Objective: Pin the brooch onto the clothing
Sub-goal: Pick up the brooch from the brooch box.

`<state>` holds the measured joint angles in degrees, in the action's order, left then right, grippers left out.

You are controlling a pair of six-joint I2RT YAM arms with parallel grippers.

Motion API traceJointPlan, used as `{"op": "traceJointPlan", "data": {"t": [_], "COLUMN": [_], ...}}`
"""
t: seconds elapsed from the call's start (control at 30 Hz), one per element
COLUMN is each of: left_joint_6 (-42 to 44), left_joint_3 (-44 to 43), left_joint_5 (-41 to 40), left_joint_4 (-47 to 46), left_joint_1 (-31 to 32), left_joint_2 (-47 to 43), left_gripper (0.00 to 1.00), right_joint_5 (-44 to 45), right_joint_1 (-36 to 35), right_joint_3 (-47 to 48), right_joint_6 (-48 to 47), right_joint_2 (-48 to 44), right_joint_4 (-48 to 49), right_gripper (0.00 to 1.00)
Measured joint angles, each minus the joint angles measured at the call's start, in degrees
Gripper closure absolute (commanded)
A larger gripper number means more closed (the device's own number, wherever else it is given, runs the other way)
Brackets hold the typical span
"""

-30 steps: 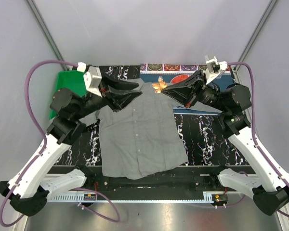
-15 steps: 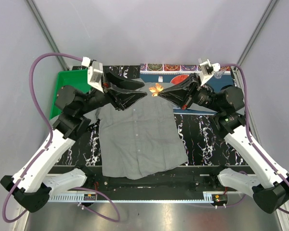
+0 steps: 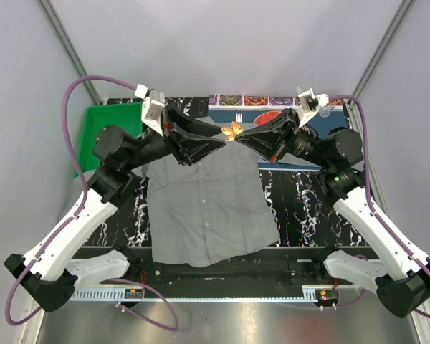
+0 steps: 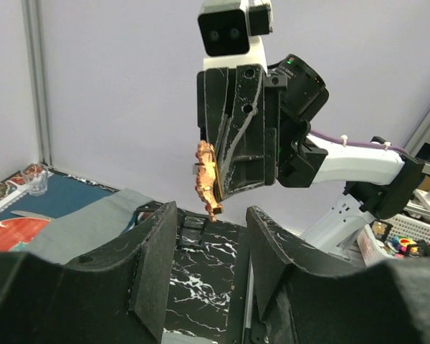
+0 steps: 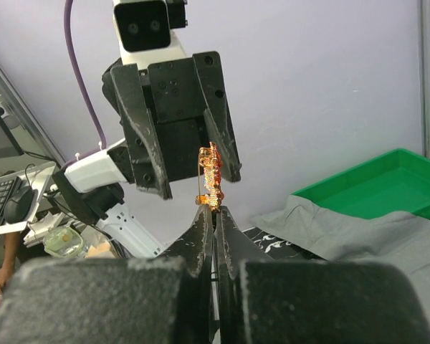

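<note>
**Two Hands Met Tip to Tip Above the Shirt**

In the upper middle of the frame, the left hand (image 3: 216,137) and the right hand (image 3: 242,136) pointed at each other, with the small orange brooch (image 3: 234,130) between their tips. The right hand's fingers were pressed together at the brooch, while the left hand's stood parted. Below them the grey shirt (image 3: 208,204) lay flat, buttons up, filling the centre of the black marbled counter (image 3: 304,208). A green tray (image 3: 109,120) sat at upper left. A blue patterned placemat (image 3: 272,101) lay along the top edge, behind the right hand.
</note>
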<state>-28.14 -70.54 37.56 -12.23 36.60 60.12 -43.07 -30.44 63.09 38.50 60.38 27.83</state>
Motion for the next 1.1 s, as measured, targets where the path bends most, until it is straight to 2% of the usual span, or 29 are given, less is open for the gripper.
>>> {"op": "traceJointPlan", "data": {"t": [0.17,0.5,0.73,0.87,1.0,1.03,1.1], "left_joint_6": [-0.63,-2.60,-4.02,-4.35,-4.35,-4.42,-4.61], "left_joint_3": [1.79,2.19,2.19,2.12,2.03,2.03,2.01], "left_joint_5": [-0.02,0.00,-0.02,-0.07,-0.24,-0.24,-0.28], "left_joint_4": [-0.42,-2.82,-3.96,-3.98,-3.96,-3.96,-3.93], "left_joint_1": [0.76,0.76,0.76,0.76,0.76,0.76,0.76], "left_joint_2": [0.00,0.87,1.14,1.14,1.16,1.20,1.31], "left_gripper": [0.49,0.61,0.57,0.59,0.68,0.75,0.83], "right_joint_5": [0.55,0.46,0.37,0.33,0.33,0.31,0.31], "right_joint_1": [-0.04,-0.61,-0.63,-0.66,-0.68,-0.70,-0.72], "right_joint_3": [0.00,0.00,-0.13,-0.74,-1.09,-1.14,-1.22], "right_joint_6": [0.22,0.37,0.28,0.15,0.15,0.15,0.15], "right_joint_2": [0.02,0.02,-0.02,-0.24,-0.26,-0.26,-0.26], "right_joint_4": [0.02,0.00,0.00,-0.02,0.00,0.00,0.00], "right_gripper": [1.00,1.00,1.00,1.00,1.00,1.00,1.00]}}
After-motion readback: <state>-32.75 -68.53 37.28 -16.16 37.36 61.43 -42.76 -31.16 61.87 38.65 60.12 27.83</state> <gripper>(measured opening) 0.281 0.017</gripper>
